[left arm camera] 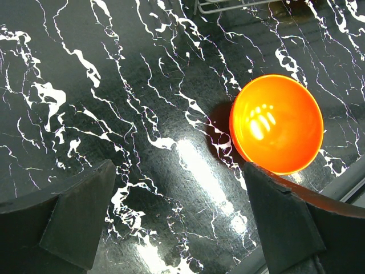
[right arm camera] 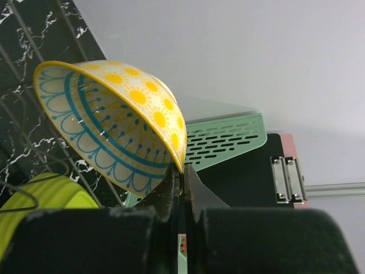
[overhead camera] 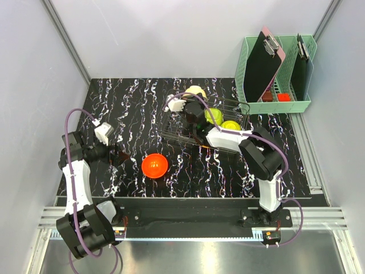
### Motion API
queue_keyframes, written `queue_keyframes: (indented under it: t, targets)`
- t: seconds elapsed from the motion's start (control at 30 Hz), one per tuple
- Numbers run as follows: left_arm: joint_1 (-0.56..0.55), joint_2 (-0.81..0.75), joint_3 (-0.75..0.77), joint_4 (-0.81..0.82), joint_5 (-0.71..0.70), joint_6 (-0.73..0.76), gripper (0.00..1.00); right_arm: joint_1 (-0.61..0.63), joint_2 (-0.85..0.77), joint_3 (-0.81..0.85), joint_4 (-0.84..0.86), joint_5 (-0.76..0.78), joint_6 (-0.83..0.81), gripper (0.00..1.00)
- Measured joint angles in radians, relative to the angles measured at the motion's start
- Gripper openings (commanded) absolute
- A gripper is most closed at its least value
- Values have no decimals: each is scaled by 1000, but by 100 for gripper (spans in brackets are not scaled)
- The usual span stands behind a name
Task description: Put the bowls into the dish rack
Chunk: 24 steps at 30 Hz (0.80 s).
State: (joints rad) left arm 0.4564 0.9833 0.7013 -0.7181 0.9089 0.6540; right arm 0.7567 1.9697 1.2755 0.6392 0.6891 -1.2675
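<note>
The wire dish rack (overhead camera: pixel 171 132) stands mid-table. A lime green bowl (overhead camera: pixel 213 116) and a yellow-green bowl (overhead camera: pixel 231 124) sit in it. My right gripper (overhead camera: pixel 192 101) is shut on the rim of the cream-white bowl (overhead camera: pixel 196 91), holding it tilted on edge over the rack's far side. In the right wrist view this bowl (right arm camera: pixel 108 120) shows yellow suns and blue lines, its rim pinched at the gripper (right arm camera: pixel 182 171). A red-orange bowl (overhead camera: pixel 154 165) lies on the table in front of the rack. My left gripper (overhead camera: pixel 118 155) stands open to its left, and in the left wrist view the bowl (left arm camera: pixel 276 123) sits ahead of the right finger (left arm camera: pixel 279 222).
A mint-green plastic basket (overhead camera: pixel 251 105) with clipboards (overhead camera: pixel 263 63) stands at the back right, just beyond the rack. A sliver of orange (overhead camera: pixel 207 146) shows under my right forearm at the rack's near edge. The table's front edge runs close below the red-orange bowl.
</note>
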Motion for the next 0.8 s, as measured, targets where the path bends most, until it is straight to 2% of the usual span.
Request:
queue_keyframes:
  t: [0.8]
  targets:
    - [0, -2, 0, 0, 0, 5, 99, 11, 19, -29, 1, 37, 54, 0]
